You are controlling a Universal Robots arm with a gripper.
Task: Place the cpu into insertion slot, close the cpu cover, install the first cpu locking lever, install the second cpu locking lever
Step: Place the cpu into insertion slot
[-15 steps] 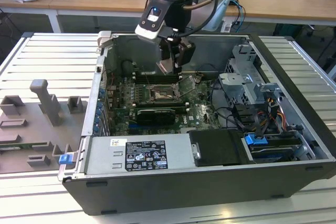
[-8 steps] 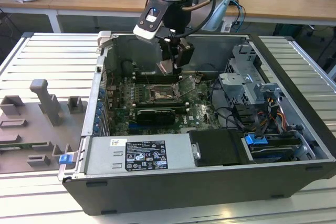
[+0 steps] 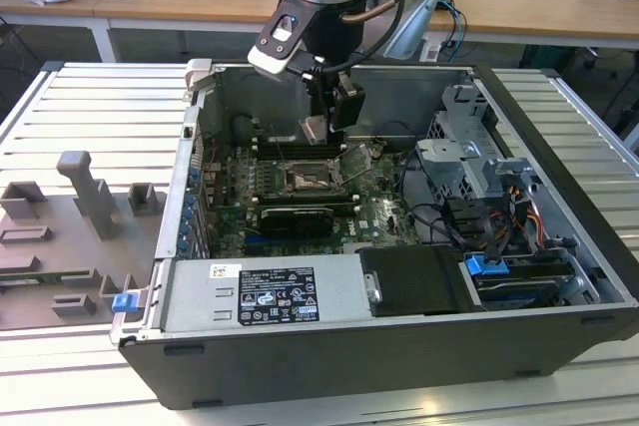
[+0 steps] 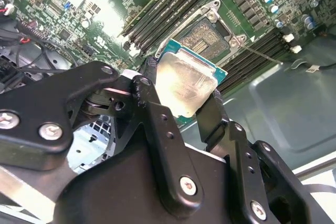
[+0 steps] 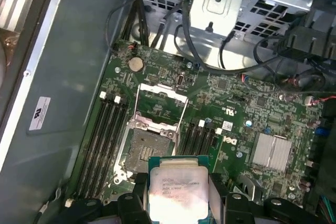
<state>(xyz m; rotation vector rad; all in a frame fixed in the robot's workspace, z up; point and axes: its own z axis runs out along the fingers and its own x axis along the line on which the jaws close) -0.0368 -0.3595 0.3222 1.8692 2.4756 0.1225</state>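
My gripper (image 3: 318,130) hangs inside the open computer case, shut on the cpu (image 3: 314,130), a thin square chip with a pale metal face. In both wrist views the cpu (image 4: 186,85) (image 5: 177,190) sits between two black fingers (image 4: 148,95) that clamp its opposite edges. It hovers a little above the insertion slot (image 3: 305,179) (image 4: 209,32) (image 5: 146,150), whose dark centre lies bare. The cpu cover (image 5: 160,91) (image 3: 356,160) stands flipped up from the right side of the slot. I cannot make out the locking levers for certain.
Long black memory slots (image 5: 105,140) flank the socket on both sides. A black graphics card (image 3: 295,216) lies just in front of it, the power supply (image 3: 265,296) nearer still. A drive cage (image 3: 469,157) and cables (image 3: 439,216) crowd the exterior view's right. Grey fixtures (image 3: 90,197) stand outside the case.
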